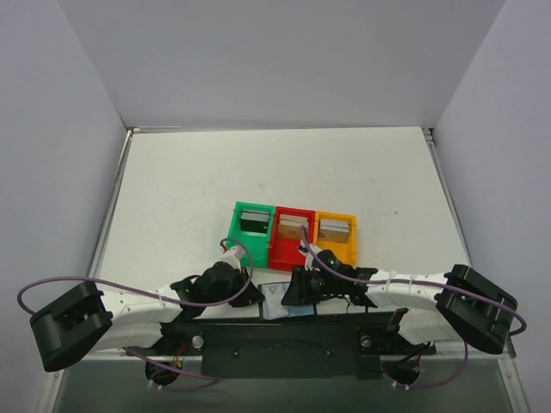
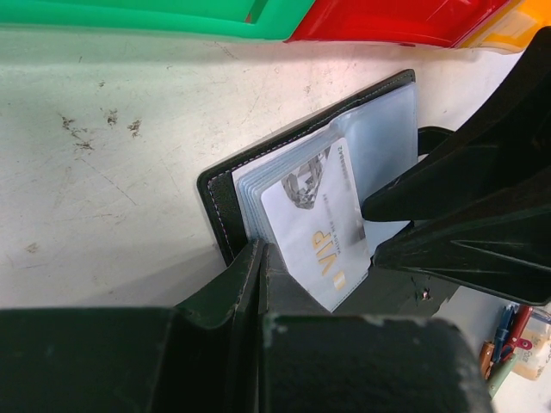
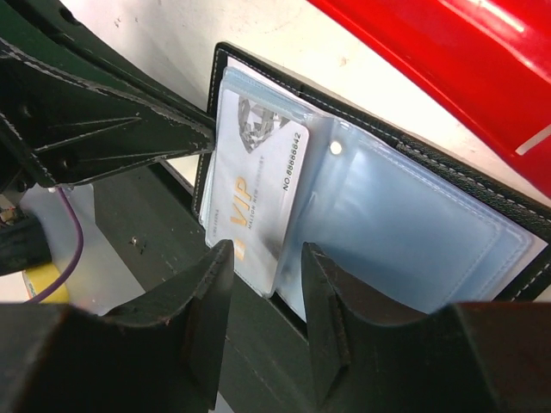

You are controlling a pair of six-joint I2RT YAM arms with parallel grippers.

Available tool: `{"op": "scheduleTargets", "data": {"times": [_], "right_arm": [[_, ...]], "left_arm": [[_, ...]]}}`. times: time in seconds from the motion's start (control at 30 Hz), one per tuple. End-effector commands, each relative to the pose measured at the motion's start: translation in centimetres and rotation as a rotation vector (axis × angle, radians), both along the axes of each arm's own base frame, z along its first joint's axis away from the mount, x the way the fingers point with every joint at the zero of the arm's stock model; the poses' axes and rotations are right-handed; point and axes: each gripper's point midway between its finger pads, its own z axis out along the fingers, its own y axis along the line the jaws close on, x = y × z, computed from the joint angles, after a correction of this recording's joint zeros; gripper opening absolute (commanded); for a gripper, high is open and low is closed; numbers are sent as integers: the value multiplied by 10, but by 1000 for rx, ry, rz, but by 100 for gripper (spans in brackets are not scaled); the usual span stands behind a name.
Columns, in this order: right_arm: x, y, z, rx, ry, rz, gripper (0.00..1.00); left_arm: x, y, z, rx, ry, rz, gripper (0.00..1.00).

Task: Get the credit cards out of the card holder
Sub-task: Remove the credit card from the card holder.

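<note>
The card holder (image 2: 219,202) is a black stitched wallet with clear sleeves (image 3: 413,224), lying open at the table's near edge (image 1: 275,303). A white credit card (image 2: 310,224) printed "VIP" in gold sticks partway out of a sleeve; it also shows in the right wrist view (image 3: 258,172). My left gripper (image 2: 258,258) is shut on the holder's left edge (image 1: 256,297). My right gripper (image 3: 267,258) is open, its fingers astride the card's free edge (image 1: 291,292).
A row of joined green (image 1: 237,232), red (image 1: 277,254) and orange (image 1: 337,248) open boxes stands just behind the holder, each with grey or tan cards inside. A dark base plate (image 3: 146,258) lies under the holder's near side. White walls enclose the table.
</note>
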Motion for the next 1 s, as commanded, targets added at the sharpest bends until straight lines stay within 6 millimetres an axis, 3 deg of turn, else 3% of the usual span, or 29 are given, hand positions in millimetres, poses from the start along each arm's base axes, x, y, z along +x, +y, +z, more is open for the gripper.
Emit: {"op": "scheduleTargets", "data": {"times": [0.0, 0.43, 0.73, 0.87, 0.97], "right_arm": [[5, 12, 11, 48, -7, 11, 32], [6, 11, 6, 30, 8, 8, 16], [7, 12, 10, 54, 8, 7, 25], [9, 10, 11, 58, 6, -7, 11], [10, 7, 10, 59, 8, -19, 5]], "left_arm": [[4, 0, -2, 15, -8, 16, 0], [4, 0, -6, 23, -1, 16, 0], [2, -3, -7, 30, 0, 0, 0], [2, -4, -9, 40, 1, -3, 0], [2, -4, -9, 41, 2, -3, 0]]}}
